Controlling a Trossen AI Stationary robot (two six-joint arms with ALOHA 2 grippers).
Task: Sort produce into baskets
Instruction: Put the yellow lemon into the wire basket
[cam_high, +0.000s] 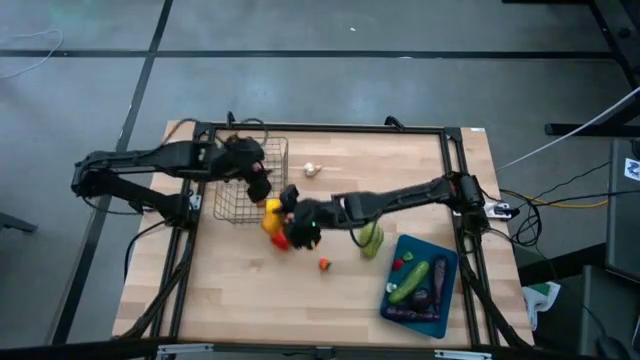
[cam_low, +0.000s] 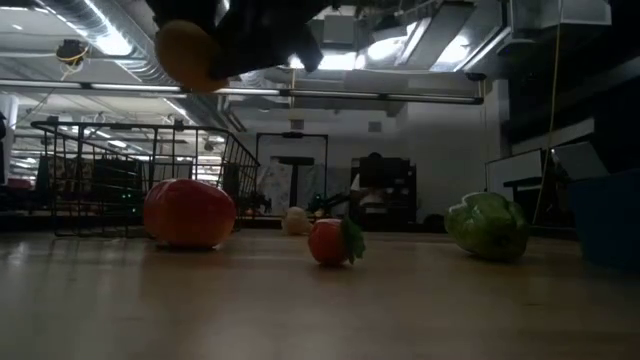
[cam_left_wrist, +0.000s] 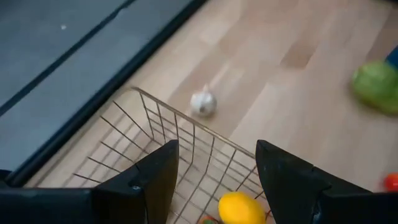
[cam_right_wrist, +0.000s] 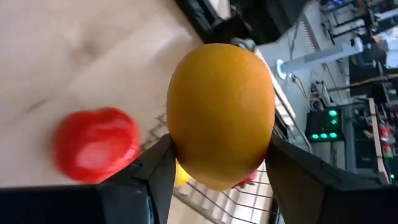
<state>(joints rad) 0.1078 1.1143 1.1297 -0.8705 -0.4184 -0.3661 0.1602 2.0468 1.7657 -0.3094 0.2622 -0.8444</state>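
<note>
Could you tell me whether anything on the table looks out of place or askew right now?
Nothing looks damaged or spilled. Loose produce is still unsorted on the table: a garlic, a green pepper, a large tomato and a small one. The right pincer holds an orange aloft.

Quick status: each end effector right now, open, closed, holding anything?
Left end effector: open, empty, above the square silver wire-mesh basket.
Right end effector: closed on the round orange toy fruit, lifted above the table beside the basket.
</note>
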